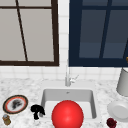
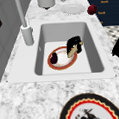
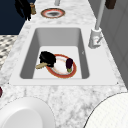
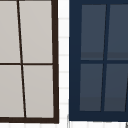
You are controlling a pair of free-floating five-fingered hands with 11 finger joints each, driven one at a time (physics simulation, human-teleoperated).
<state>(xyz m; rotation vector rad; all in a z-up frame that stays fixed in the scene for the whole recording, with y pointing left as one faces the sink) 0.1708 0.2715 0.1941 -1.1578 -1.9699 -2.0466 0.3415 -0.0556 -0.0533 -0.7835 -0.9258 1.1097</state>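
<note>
A red-rimmed plate (image 2: 63, 62) lies on the sink floor (image 2: 80, 63), with a dark purple eggplant (image 2: 54, 58) on its faucet side. My right hand (image 2: 74, 44) is down in the basin over the plate's front edge, curled round a tan stick-like handle (image 2: 72, 52). From the right side the same hand (image 3: 47, 58) holds the handle (image 3: 41, 65) beside the plate (image 3: 61, 66) and eggplant (image 3: 69, 63). My left hand (image 1: 37, 110) hangs in the air by the sink's front left corner, fingers relaxed downward, holding nothing. A red ball (image 1: 67, 115) covers the front of the basin in the front view.
A patterned plate (image 1: 15, 104) and a small jar (image 1: 6, 120) sit on the left counter. On the right counter are a white plate (image 1: 118, 110), a dark red fruit (image 1: 111, 122) and a grey canister (image 1: 123, 82). The faucet (image 1: 68, 77) stands behind the sink.
</note>
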